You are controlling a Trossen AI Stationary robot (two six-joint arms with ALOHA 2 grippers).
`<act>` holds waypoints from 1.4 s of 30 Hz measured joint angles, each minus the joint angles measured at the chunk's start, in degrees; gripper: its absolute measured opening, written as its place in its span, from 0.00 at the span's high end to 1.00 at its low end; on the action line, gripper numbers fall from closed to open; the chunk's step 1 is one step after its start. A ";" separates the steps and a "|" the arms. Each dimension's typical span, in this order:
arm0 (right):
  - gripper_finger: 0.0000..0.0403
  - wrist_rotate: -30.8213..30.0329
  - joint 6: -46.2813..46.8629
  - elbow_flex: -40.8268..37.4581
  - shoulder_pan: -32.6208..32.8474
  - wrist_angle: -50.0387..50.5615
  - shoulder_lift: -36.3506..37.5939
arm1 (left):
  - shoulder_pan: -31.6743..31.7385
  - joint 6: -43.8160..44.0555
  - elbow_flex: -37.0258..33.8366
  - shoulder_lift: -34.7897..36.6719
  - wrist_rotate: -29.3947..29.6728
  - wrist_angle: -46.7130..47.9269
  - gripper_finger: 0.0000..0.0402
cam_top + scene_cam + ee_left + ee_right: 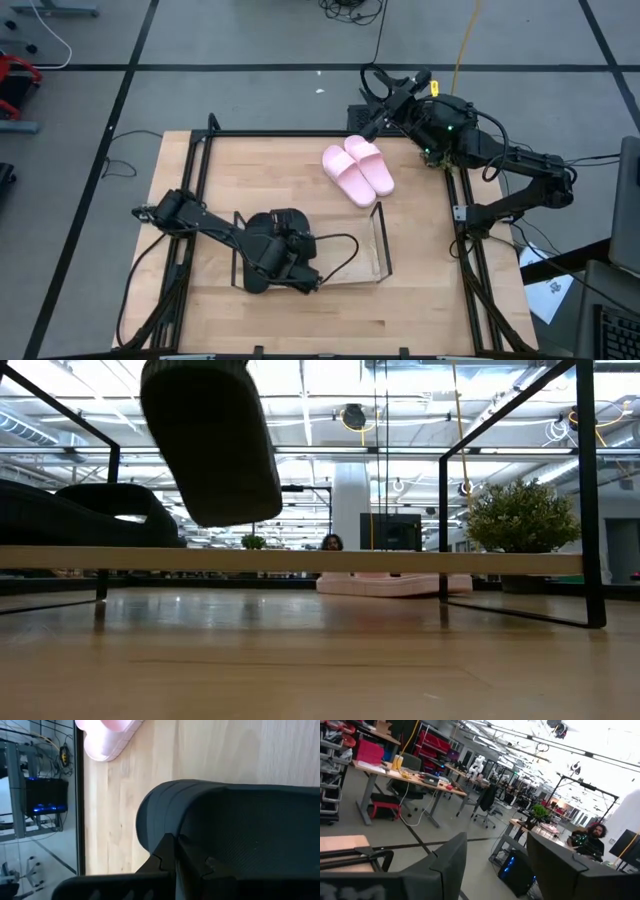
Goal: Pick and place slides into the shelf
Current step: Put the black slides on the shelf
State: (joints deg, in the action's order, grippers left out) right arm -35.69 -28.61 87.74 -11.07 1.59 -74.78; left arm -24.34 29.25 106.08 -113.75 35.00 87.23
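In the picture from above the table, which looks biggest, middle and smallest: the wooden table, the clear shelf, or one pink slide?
1. Wooden table
2. Clear shelf
3. One pink slide

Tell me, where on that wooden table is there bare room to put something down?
The wooden table is bare along its far left, between the two pale pink slide sandals and the black frame. It is crowded near the clear plastic shelf, where the left hand holds a matte black slide sandal.
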 joint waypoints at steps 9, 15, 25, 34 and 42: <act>0.51 0.01 0.91 0.00 0.00 1.79 0.00 | -0.19 -0.60 -0.02 -0.66 1.07 -0.30 1.00; 0.51 0.01 2.26 0.00 0.00 2.99 0.00 | -0.89 -1.72 -1.68 -0.61 1.08 0.04 1.00; 0.51 5.02 3.81 0.00 0.00 3.45 -0.02 | -0.98 -1.97 -5.46 -0.61 1.07 -2.44 1.00; 0.51 5.93 3.94 0.00 0.04 3.42 -0.02 | -0.98 -2.18 -8.18 -0.61 1.05 -5.03 1.00; 0.51 5.95 3.94 0.00 0.02 3.45 -0.02 | -0.98 -3.06 -10.24 -0.61 0.50 -6.84 1.00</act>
State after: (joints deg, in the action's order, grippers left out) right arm -29.74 -24.67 87.74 -11.05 5.04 -74.81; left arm -25.32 26.19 95.84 -114.37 35.50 80.39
